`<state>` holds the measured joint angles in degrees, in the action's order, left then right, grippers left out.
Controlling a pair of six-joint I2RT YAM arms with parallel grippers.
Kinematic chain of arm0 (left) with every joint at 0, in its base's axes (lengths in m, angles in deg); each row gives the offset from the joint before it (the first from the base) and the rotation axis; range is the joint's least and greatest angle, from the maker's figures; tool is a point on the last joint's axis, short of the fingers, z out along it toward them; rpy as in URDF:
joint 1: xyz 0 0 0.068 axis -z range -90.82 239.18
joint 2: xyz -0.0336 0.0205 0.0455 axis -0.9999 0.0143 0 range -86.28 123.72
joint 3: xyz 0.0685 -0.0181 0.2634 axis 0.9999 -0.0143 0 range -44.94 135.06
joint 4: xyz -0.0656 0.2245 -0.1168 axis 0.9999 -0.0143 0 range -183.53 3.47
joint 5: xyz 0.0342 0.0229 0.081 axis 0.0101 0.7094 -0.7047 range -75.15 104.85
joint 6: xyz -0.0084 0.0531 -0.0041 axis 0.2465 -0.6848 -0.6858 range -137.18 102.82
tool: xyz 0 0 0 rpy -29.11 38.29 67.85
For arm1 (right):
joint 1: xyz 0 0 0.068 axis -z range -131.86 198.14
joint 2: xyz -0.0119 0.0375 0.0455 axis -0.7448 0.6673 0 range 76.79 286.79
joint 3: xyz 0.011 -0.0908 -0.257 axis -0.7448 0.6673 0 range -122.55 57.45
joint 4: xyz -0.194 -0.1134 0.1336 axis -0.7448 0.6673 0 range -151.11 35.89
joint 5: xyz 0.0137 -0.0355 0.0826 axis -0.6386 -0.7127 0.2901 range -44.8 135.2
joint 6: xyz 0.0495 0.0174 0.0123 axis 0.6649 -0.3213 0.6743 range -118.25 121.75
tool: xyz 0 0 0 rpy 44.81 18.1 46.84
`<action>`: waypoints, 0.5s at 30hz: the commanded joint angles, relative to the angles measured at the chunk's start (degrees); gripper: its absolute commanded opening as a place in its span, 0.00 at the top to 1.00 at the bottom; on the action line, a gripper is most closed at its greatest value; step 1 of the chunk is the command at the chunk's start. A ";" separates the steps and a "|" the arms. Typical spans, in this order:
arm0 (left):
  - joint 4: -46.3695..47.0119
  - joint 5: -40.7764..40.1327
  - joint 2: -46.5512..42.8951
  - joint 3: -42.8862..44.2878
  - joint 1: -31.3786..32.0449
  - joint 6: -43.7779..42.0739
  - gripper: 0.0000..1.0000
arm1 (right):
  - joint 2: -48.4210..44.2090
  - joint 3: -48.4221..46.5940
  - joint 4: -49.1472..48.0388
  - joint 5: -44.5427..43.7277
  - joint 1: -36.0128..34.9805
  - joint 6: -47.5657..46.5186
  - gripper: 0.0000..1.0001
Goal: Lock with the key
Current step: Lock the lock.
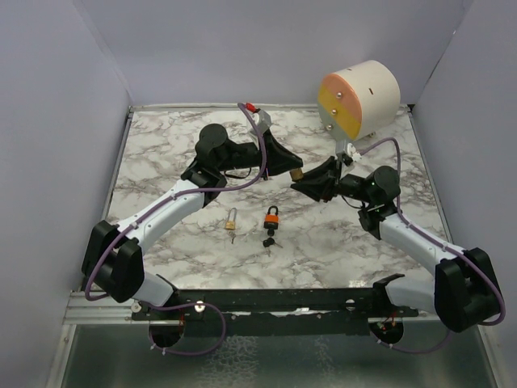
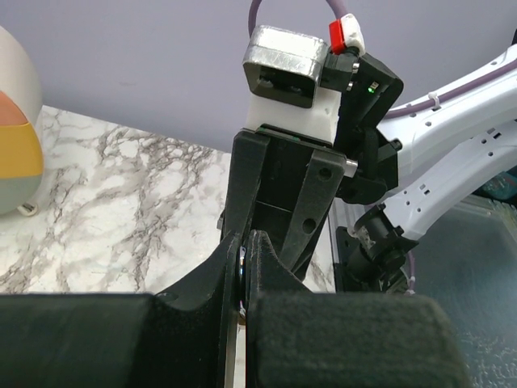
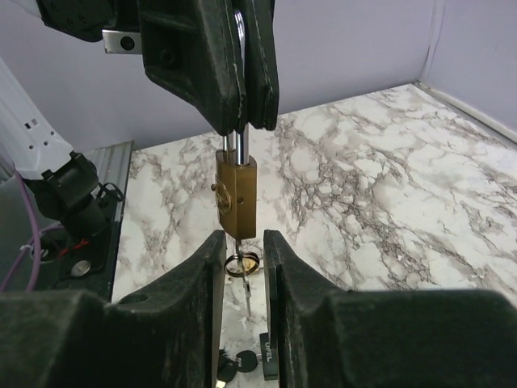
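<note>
Left jaws clenched the padlock (image 3: 235, 198) by its shackle; the right jaws had not yet gripped the key (image 3: 241, 255), and a loose hold risked slippage.

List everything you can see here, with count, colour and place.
held padlock: one, brass, hanging by its shackle from the left end effector
key ring: one, silver, under that padlock, between the right end effector's fingers
small padlock: one, brass, on the table near the middle
orange padlock: one, orange, right of the small one, black keys beside it
drum: one, white with orange and yellow face, far right
table: one, grey-veined white marble
left end effector: one, black, shut on the shackle
right end effector: one, black, just below the held padlock
</note>
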<state>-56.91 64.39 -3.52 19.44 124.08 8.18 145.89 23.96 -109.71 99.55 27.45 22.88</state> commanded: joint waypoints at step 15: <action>3.24 -3.63 -3.14 1.46 0.09 -1.43 1.00 | -1.77 -0.15 3.70 -3.13 -0.33 -2.77 0.99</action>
<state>-56.18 63.12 -3.87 19.44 124.08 7.88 145.35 23.96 -107.76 98.10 27.45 21.78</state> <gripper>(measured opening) 0.042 0.037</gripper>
